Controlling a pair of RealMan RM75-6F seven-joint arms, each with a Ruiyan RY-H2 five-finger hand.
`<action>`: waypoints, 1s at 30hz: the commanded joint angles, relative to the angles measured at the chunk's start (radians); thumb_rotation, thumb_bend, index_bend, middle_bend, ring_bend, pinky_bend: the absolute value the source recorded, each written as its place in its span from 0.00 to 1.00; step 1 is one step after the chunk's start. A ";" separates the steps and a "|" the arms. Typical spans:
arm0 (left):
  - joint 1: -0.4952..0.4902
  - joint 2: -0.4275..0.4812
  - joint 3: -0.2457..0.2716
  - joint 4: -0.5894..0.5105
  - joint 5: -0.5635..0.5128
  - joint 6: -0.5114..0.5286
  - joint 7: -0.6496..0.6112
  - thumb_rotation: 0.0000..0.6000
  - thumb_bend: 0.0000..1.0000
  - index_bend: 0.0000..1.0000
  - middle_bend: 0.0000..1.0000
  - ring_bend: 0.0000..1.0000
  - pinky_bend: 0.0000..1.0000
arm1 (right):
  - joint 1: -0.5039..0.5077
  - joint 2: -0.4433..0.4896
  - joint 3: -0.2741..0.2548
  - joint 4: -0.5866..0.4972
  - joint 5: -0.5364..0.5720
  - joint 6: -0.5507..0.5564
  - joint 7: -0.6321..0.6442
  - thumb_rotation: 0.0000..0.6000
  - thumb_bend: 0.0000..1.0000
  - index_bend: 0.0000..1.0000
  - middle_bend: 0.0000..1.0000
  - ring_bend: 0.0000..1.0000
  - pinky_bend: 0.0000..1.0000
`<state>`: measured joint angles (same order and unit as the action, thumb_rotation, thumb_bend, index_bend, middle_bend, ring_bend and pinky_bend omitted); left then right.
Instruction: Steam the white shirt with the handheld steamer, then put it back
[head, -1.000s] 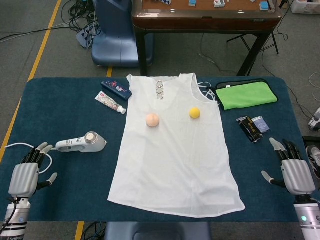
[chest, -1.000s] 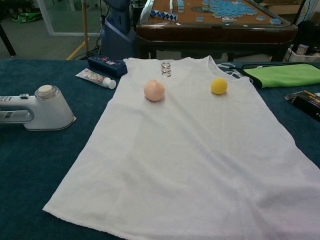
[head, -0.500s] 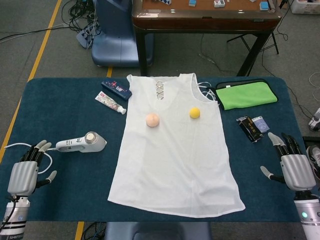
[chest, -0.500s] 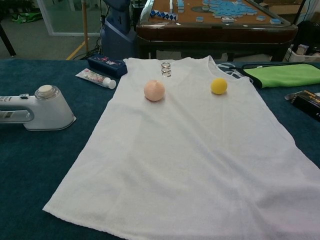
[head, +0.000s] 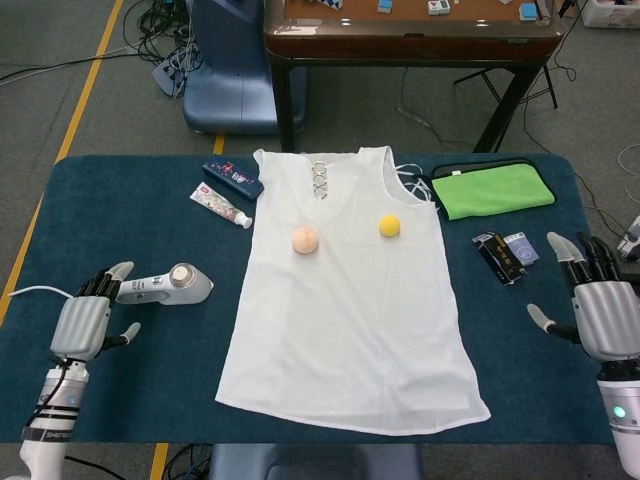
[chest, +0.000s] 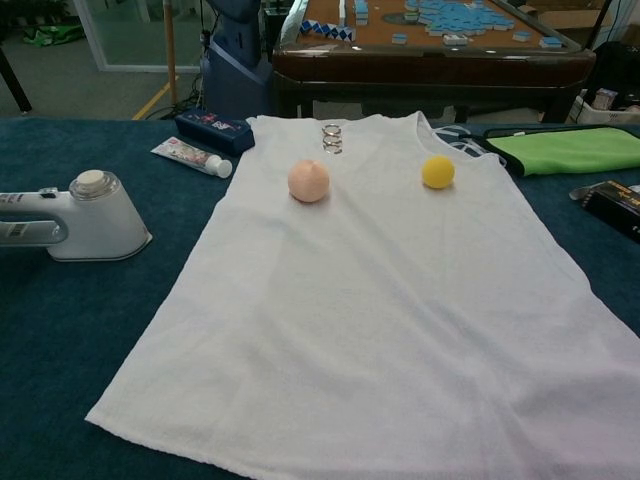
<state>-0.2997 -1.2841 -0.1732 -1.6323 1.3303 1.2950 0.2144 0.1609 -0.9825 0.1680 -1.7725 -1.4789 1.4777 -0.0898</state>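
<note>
The white shirt lies flat in the middle of the blue table. A peach ball and a yellow ball rest on its upper part. The white handheld steamer rests on its flat base left of the shirt, its cord trailing left. My left hand is open just left of the steamer handle, fingers close to it but holding nothing. My right hand is open at the table's right edge, fingers spread. Neither hand shows in the chest view.
A toothpaste tube and a dark blue box lie above the steamer. A green cloth on a black pad sits at the back right, with a small black packet below it. A wooden table stands behind.
My left hand has moved right and forward, closer to the steamer handle. My right hand has shifted forward and slightly right. Shirt, balls and steamer have not moved.
</note>
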 joint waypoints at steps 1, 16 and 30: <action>-0.030 -0.032 -0.017 0.016 -0.039 -0.031 0.035 1.00 0.20 0.03 0.10 0.08 0.15 | -0.004 0.004 -0.004 -0.001 0.003 0.000 0.006 1.00 0.22 0.01 0.15 0.00 0.00; -0.124 -0.174 -0.050 0.202 -0.168 -0.099 0.155 1.00 0.20 0.00 0.05 0.02 0.12 | -0.031 0.018 -0.023 0.010 0.002 0.022 0.045 1.00 0.22 0.01 0.15 0.00 0.00; -0.187 -0.274 -0.074 0.401 -0.217 -0.163 0.091 1.00 0.20 0.04 0.04 0.03 0.11 | -0.044 0.012 -0.031 0.025 0.006 0.032 0.069 1.00 0.22 0.01 0.15 0.00 0.00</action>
<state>-0.4771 -1.5425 -0.2426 -1.2517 1.1165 1.1365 0.3162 0.1166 -0.9700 0.1365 -1.7474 -1.4734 1.5096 -0.0207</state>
